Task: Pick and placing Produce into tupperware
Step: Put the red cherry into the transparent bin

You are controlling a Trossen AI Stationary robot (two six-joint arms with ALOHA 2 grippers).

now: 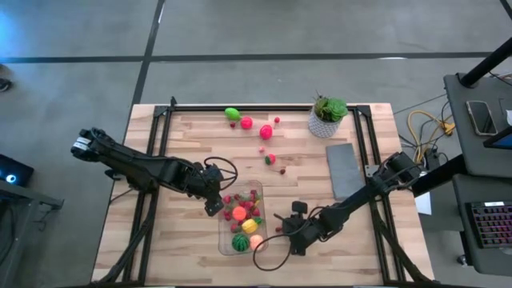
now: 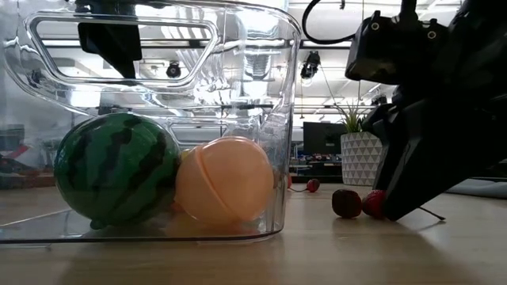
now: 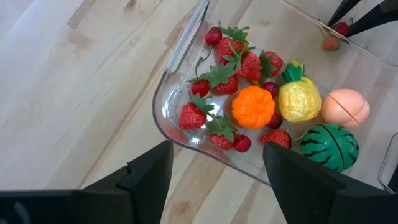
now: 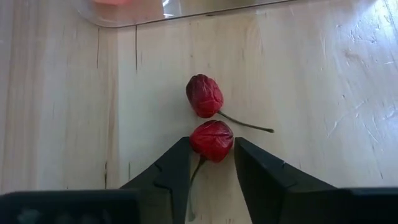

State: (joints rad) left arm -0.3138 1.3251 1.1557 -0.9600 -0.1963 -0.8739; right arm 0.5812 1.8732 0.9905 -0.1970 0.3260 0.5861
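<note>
The clear tupperware stands on the wooden table and holds Produce: a watermelon, a peach, a yellow pineapple, an orange and several strawberries. My left gripper hangs open above the tupperware's corner and touches nothing. Just right of the tupperware, two red cherries with stems lie on the table. My right gripper is closing on the nearer cherry. The other cherry lies just beyond it. My right gripper has the round body of the cherry between its two fingertips, one on each side. The fingers slant down from the table's right side. The cherry sits on the table, its stem trailing back between the fingers.
More loose Produce lies toward the far edge: a green piece, red pieces and small ones. A potted plant stands at the far right. Next to it, a flat grey slab lies on the table.
</note>
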